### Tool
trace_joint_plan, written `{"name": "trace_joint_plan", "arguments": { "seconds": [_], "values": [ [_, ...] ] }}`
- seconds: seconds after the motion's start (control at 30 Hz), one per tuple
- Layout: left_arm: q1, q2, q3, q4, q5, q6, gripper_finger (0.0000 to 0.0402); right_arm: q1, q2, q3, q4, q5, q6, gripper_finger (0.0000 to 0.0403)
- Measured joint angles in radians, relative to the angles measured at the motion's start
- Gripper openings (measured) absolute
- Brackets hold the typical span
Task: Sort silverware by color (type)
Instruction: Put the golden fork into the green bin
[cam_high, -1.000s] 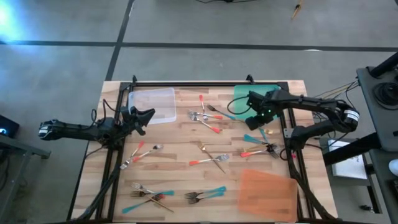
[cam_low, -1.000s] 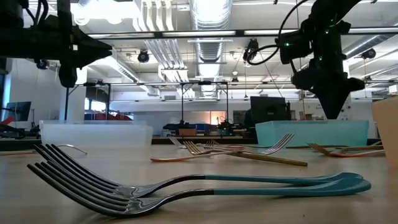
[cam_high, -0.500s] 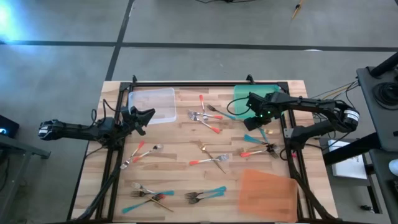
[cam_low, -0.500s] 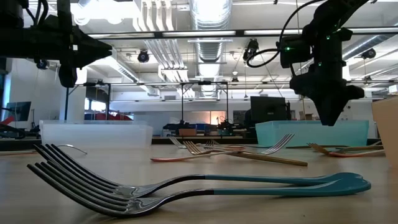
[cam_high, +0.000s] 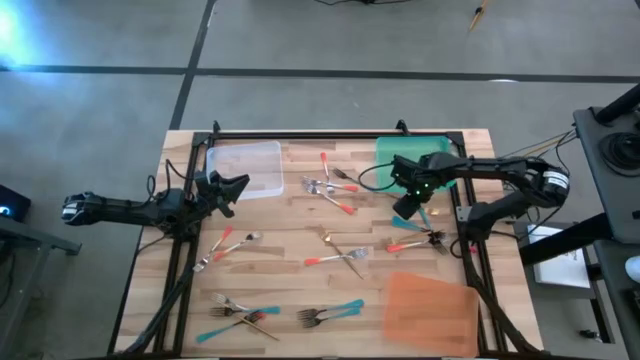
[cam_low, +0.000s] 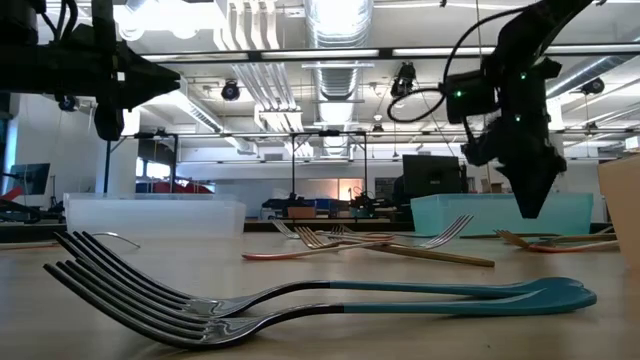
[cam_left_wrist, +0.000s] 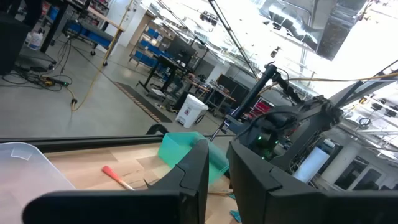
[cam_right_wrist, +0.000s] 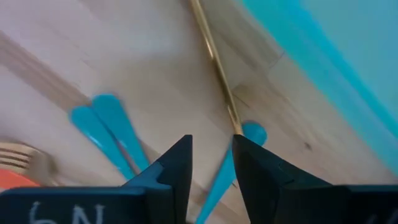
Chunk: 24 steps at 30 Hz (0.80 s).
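Sorting barely begun: right claw (cam_high: 404, 208) hovers empty, fingers slightly apart.
Directly beneath it lie teal-handled pieces (cam_right_wrist: 102, 127) and a gold piece (cam_right_wrist: 214, 68); just beyond, the green tray (cam_high: 400, 152). Farther off, silverware (cam_high: 335, 258) scattered over the table (cam_high: 290, 225); left claw (cam_high: 222, 190) waits by the clear tray (cam_high: 245, 165), fingers nearly together.

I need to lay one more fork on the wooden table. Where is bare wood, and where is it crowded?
Bare wood lies between the clear plastic tray and the pair of red-handled utensils, and along the near edge between the teal-handled forks and the flat orange tray. It is crowded by the green tray, where the right gripper hangs over teal-handled silverware.
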Motion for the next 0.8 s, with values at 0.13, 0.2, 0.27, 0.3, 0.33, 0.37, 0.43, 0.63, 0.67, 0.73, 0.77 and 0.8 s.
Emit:
{"name": "trace_joint_plan", "arguments": {
  "seconds": [0.13,0.2,0.27,0.3,0.33,0.37,0.43,0.63,0.67,0.73,0.77,0.8],
  "values": [
    [0.0,0.0,0.0,0.0,0.0,0.0,0.0046,0.0,0.074,-0.003,0.005,0.018,-0.035,0.01],
    [0.0,0.0,0.0,0.0,0.0,0.0,0.0046,0.0,0.102,0.0,0.006,0.022,-0.046,0.01],
    [0.0,0.0,0.0,0.0,0.0,0.0,0.0046,0.0,0.121,0.001,0.01,0.026,-0.056,0.0102],
    [0.0,0.0,0.0,0.0,0.0,0.0,0.0046,0.0,0.127,0.001,0.011,0.026,-0.061,0.0102],
    [0.0,0.0,0.0,0.0,0.0,0.0,0.0046,0.0,0.129,0.0,0.014,0.026,-0.064,0.0103],
    [0.0,0.0,0.0,0.0,0.0,0.0,0.0046,0.0,0.128,-0.001,0.018,0.026,-0.067,0.0103],
    [0.0,0.0,0.0,0.0,0.0,0.0,0.0046,0.0,0.118,-0.001,0.026,0.026,-0.064,0.01],
    [0.0,0.0,0.0,0.0,0.0,0.0,0.0046,0.0,0.048,-0.001,0.047,0.04,-0.048,0.0093],
    [0.0,0.0,0.0,0.0,0.0,0.0,0.0046,0.0,0.036,-0.001,0.044,0.044,-0.047,0.0092],
    [0.0,0.0,0.0,0.0,0.0,0.0,0.0046,0.0,0.023,-0.001,0.046,0.048,-0.047,0.0089],
    [0.0,0.0,0.0,0.0,0.0,0.0,0.0046,0.0,0.02,-0.001,0.045,0.054,-0.046,0.0088],
    [0.0,0.0,0.0,0.0,0.0,0.0,0.0046,0.0,0.018,-0.001,0.045,0.062,-0.046,0.0087]
  ]
}}
